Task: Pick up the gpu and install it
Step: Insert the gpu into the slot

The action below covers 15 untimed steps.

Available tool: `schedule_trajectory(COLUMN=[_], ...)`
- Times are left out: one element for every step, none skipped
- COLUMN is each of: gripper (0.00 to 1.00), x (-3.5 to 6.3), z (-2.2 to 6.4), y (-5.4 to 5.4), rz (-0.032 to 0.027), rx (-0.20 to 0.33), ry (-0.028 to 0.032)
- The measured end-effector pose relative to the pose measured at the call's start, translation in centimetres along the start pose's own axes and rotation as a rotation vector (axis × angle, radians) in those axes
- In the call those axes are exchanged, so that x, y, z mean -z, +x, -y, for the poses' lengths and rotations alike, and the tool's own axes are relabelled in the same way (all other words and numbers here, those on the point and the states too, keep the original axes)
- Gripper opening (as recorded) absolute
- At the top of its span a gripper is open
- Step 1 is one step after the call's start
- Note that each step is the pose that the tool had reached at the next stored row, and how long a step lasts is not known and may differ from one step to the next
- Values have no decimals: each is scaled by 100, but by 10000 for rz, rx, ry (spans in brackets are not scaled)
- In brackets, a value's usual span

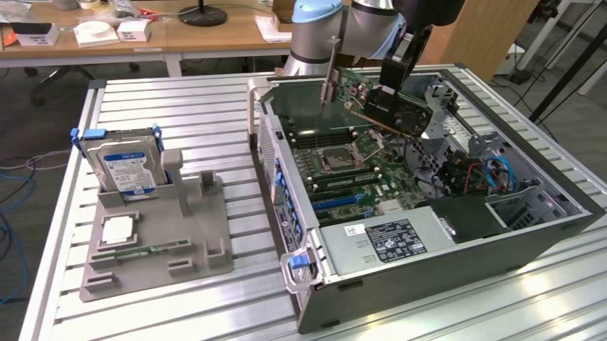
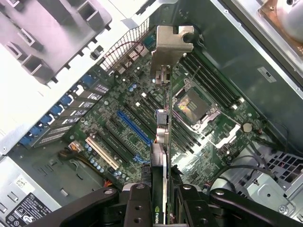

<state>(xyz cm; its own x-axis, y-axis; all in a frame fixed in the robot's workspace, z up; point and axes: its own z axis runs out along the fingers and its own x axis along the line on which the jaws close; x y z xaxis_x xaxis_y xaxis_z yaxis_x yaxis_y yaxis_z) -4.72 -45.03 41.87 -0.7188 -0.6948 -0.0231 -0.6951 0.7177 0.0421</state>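
Observation:
The gpu (image 1: 399,114), a green circuit board with a black cooler block, hangs tilted above the open computer case (image 1: 531,238). My gripper (image 1: 396,85) is opening on its upper edge. In the wrist view the gpu (image 2: 163,142) appears edge-on, running from my gripper (image 2: 163,210) out to its silver end bracket (image 2: 173,45). The fingers (image 2: 137,205) are on both sides of it. It hovers clear of the motherboard (image 2: 118,109), over the expansion slots near the blue slot (image 2: 135,127) and beside the CPU socket (image 2: 191,104).
On the exterior view's left, a grey holder (image 1: 190,249) carries a blue-labelled hard drive (image 1: 126,167), a processor chip (image 1: 116,231) and a memory stick (image 1: 142,250). Inside the case are the power supply (image 1: 389,241), cables (image 1: 493,174) and drive cages.

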Motion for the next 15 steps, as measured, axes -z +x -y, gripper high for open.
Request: schedule_trajectory(gripper=[26, 26, 26, 26, 26, 26, 26, 26, 26, 26, 26, 26, 26, 26, 26], x=[0, 0, 0, 0, 0, 0, 0, 0, 0, 0, 0, 0, 0, 0, 0], z=[0, 0, 0, 0, 0, 0, 0, 0, 0, 0, 0, 0, 0, 0, 0], y=[0, 0, 0, 0, 0, 0, 0, 0, 0, 0, 0, 0, 0, 0, 0], rz=[0, -2, -2, -4, -3, -5, -5, -6, -7, -8, -9, -10, -10, -11, -12], rx=[21, 40, 59, 78, 97, 116, 135, 154, 172, 191, 210, 229, 250, 270, 289], ry=[0, -1, -1, -2, -2, -2, -3, -4, -4, -4, -5, -5, -6, -6, -6])
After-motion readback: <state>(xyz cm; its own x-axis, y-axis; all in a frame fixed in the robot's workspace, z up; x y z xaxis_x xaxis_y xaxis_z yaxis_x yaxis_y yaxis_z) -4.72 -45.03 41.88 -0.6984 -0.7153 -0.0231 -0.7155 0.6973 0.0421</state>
